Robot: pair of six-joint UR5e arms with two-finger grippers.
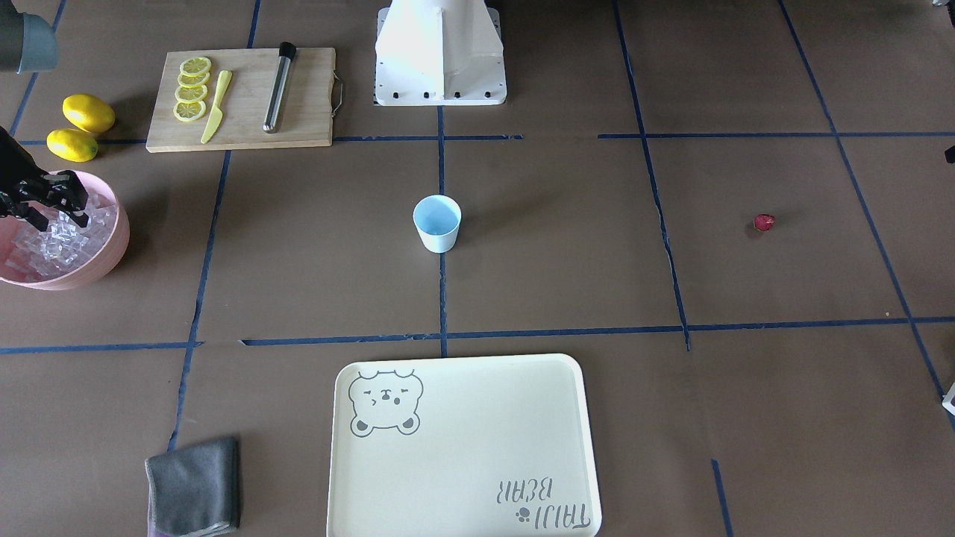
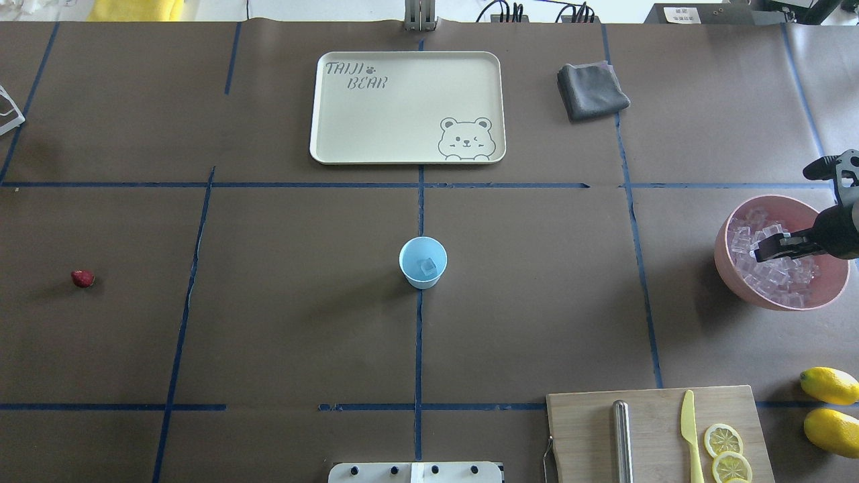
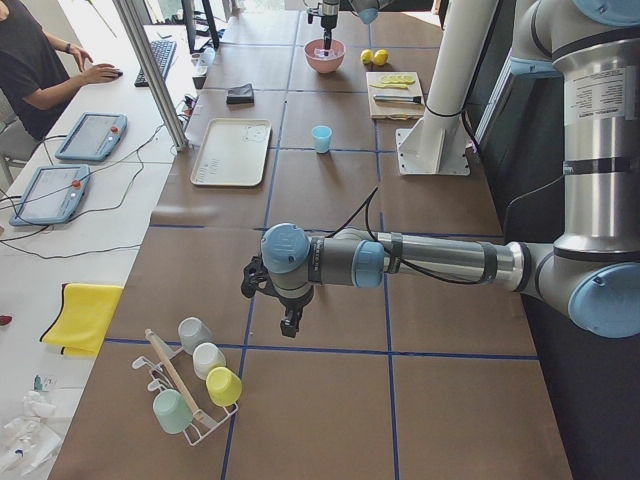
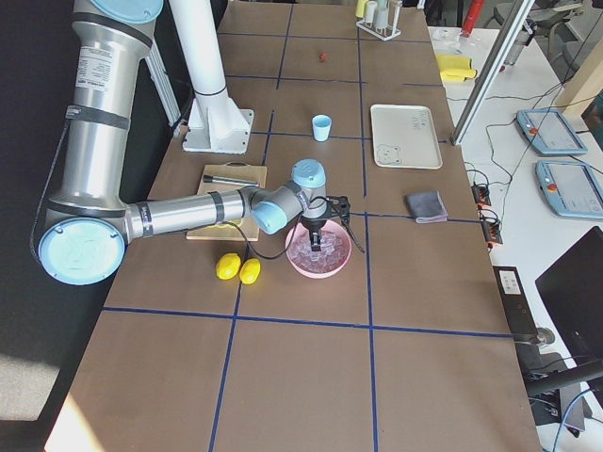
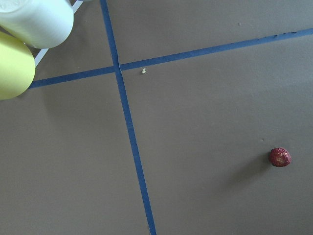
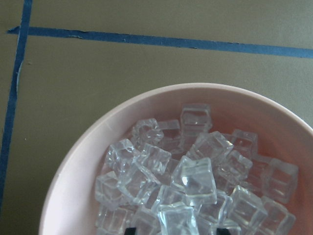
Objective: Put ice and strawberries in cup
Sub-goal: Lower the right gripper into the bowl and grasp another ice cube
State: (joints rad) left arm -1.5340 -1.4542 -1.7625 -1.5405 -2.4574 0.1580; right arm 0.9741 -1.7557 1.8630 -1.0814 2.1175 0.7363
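Observation:
The light blue cup stands at the table's middle with one ice cube inside. A heap of ice fills the pink bowl at the robot's right. My right gripper is low over that heap, open, and a cube lies between its fingertips in the right wrist view. The strawberry lies alone on the far left of the table, and it also shows as the strawberry in the left wrist view. My left gripper hangs above the table near there; I cannot tell if it is open or shut.
A cream tray and a grey cloth lie beyond the cup. A cutting board carries a metal tool, a yellow knife and lemon slices, with two lemons beside it. A rack of cups stands at the left end.

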